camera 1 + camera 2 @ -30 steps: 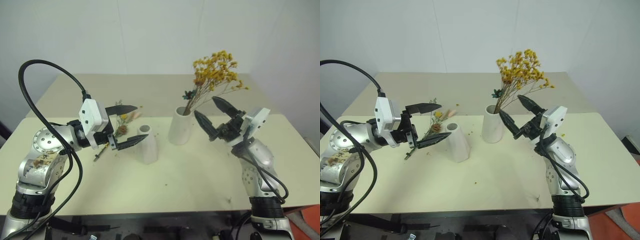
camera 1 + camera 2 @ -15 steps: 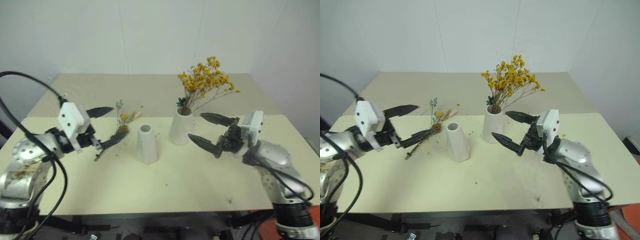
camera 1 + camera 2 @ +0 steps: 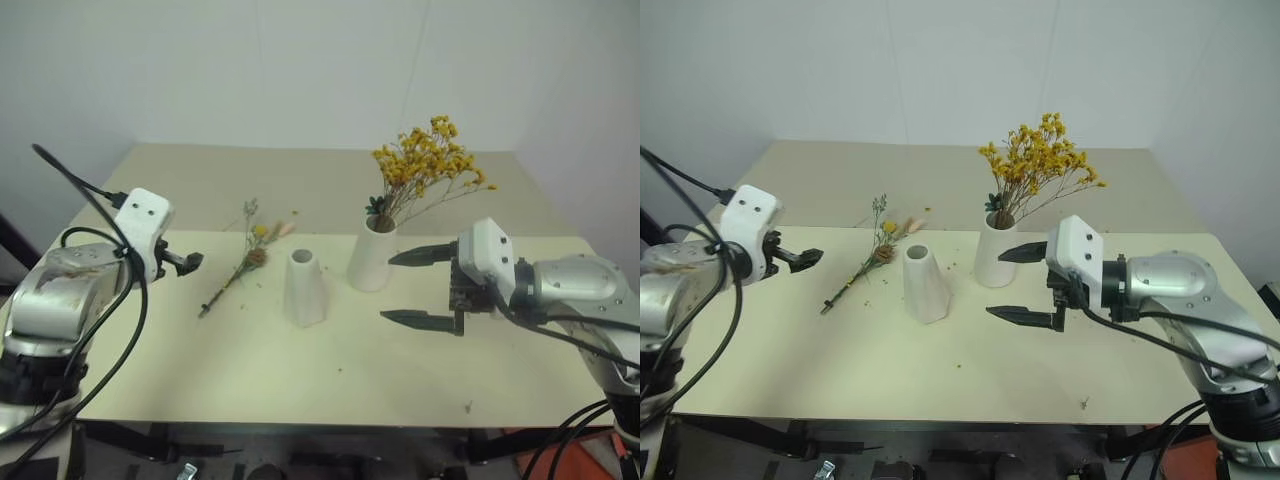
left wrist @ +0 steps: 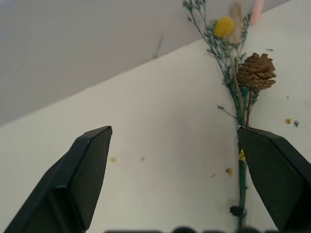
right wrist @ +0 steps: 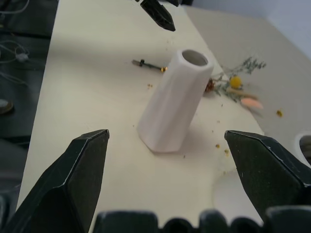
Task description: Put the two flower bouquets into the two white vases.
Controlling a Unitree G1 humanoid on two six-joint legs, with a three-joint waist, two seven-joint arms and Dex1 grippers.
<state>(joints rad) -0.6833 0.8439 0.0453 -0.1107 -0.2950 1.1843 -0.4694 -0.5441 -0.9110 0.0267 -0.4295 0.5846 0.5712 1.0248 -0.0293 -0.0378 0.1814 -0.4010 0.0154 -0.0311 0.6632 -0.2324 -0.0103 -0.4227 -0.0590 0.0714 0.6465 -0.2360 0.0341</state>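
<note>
Across the head views, a pale cream tabletop [image 3: 940,370] is standing against a plain white wall [image 3: 840,70]; its surface is made of two boards meeting at a seam that is running side to side behind the vases, and small yellow crumbs are lying scattered on it. The right tool [image 3: 1025,285] is hanging well above the surface with its two black fingers spread wide and nothing between them, pointing toward the slim vase [image 3: 924,285], which is standing just beyond its fingertips. The wide vase [image 3: 994,258] is standing right beside the tool's upper finger and is carrying the yellow bouquet [image 3: 1037,165]. The left tool [image 3: 800,259] is hovering at the table's left edge, jaws wide and empty, with the thin sprig [image 3: 868,258] lying flat on the surface a little ahead of it, between it and the slim vase.

From the left wrist, the left tool's fingers [image 4: 82,170] are standing far apart over bare cream surface; the sprig's stem is running along just inside the other finger, its pine cone [image 4: 256,71] lying ahead of that fingertip, and the board seam is crossing diagonally beyond.

From the right wrist, the slim vase is standing ahead, centred between the widely parted fingers [image 5: 77,174], the sprig lying behind it and dark floor showing past the table's edge.
</note>
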